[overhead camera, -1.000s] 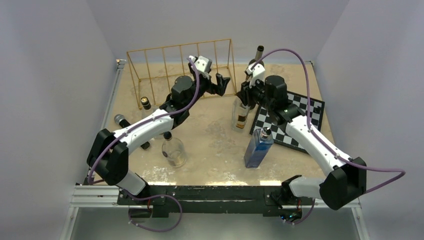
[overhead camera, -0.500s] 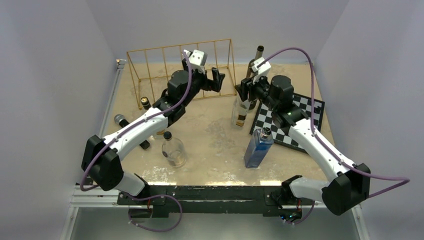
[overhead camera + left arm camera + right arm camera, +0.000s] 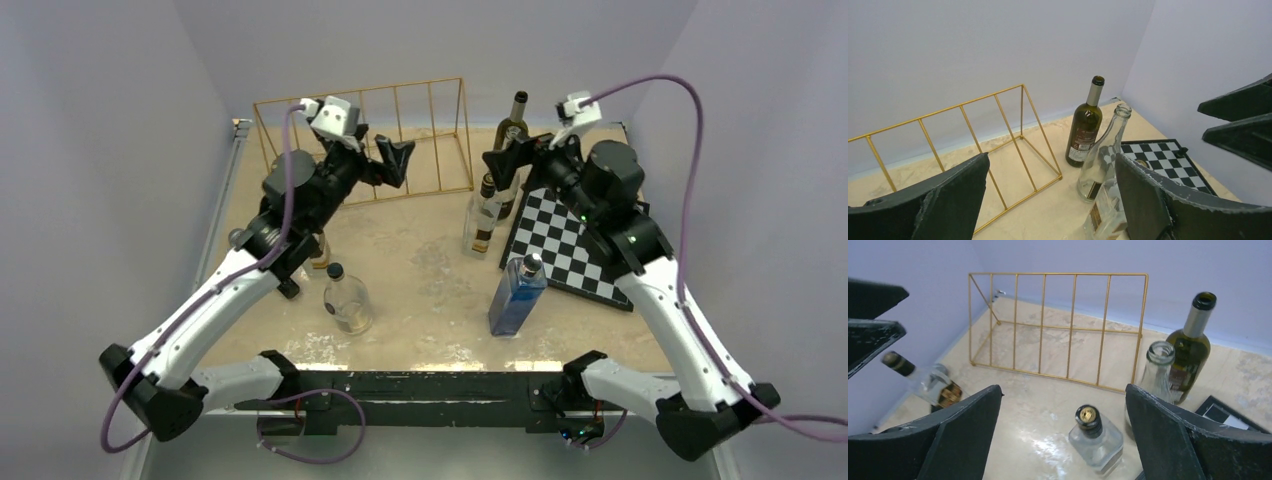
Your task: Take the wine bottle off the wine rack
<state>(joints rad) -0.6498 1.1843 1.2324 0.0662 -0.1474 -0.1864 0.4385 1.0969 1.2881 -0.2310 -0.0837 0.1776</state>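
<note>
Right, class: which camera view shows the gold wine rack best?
The right wrist view: the whole wine rack faces it, unblocked. From above, the left arm covers part of it; the left wrist view catches only part.

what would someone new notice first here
The gold wire rack at the far side of the table stands out first, with no bottle in any slot. Just to its right a dark green wine bottle stands upright beside a clear bottle. A black-and-white checkerboard lies on the right, with a blue bottle standing by its left edge.
</note>
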